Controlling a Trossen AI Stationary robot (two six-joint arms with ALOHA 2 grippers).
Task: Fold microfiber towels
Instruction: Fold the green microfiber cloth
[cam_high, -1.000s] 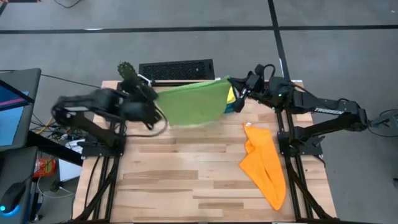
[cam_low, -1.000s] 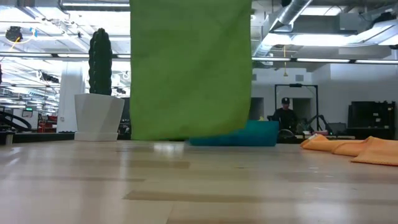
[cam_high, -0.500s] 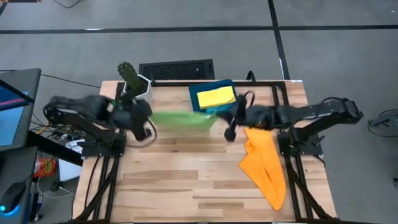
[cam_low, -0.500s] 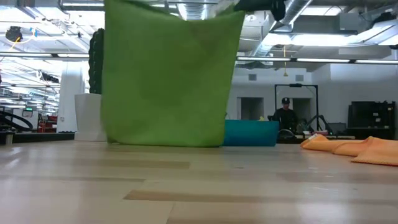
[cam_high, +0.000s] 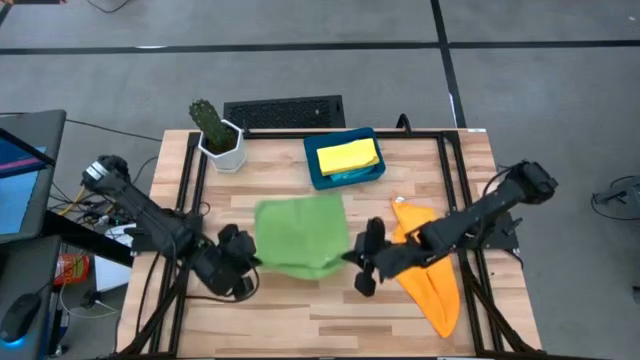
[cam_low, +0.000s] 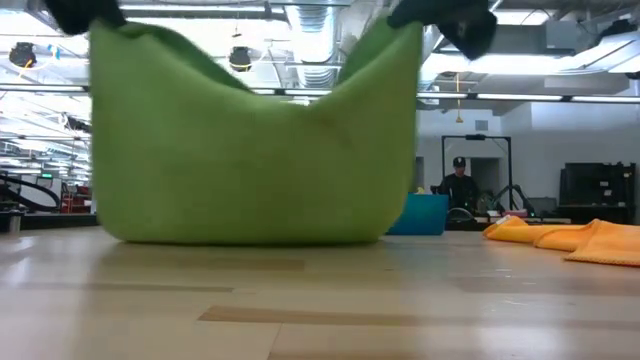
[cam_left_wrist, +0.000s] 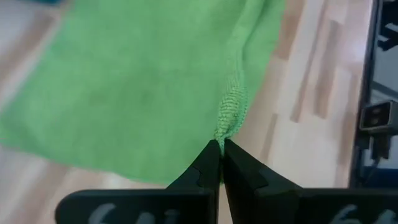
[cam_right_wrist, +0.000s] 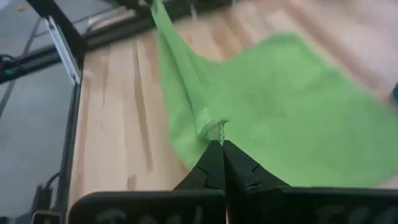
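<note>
The green towel (cam_high: 300, 235) hangs between my two grippers over the middle of the table. Its top edge (cam_low: 290, 100) sags between them and its lower part (cam_low: 250, 232) rests on the wood. My left gripper (cam_high: 250, 262) is shut on the towel's left corner and my right gripper (cam_high: 352, 258) on its right corner. The orange towel (cam_high: 425, 275) lies crumpled at the right. The yellow towel (cam_high: 347, 155) lies folded in the dark-blue tray (cam_high: 318, 170) at the far side. My left gripper pinches the green towel's bunched corner (cam_left_wrist: 229, 118) between its two fingertips (cam_left_wrist: 211, 155), slanting down from the table's left near side. That corner is held up off the table and the cloth slopes away from it onto the wood. My right gripper pinches the opposite corner (cam_right_wrist: 208, 124) between its two fingertips (cam_right_wrist: 229, 155), slanting down from the right near side. The corner is lifted, and the edge runs slack from it toward the other gripper.
A potted cactus (cam_high: 215, 130) stands at the far left corner. Bare wood (cam_high: 300, 310) lies between the towel and the near edge. A person (cam_low: 458, 185) shows far off in the room behind the table.
Both grippers have swung down and toward the near edge, carrying the green towel away from above the tray to the table's middle. The towel, which hung flat and clear of the wood, now has its lower part on the table and a sagging top edge.
</note>
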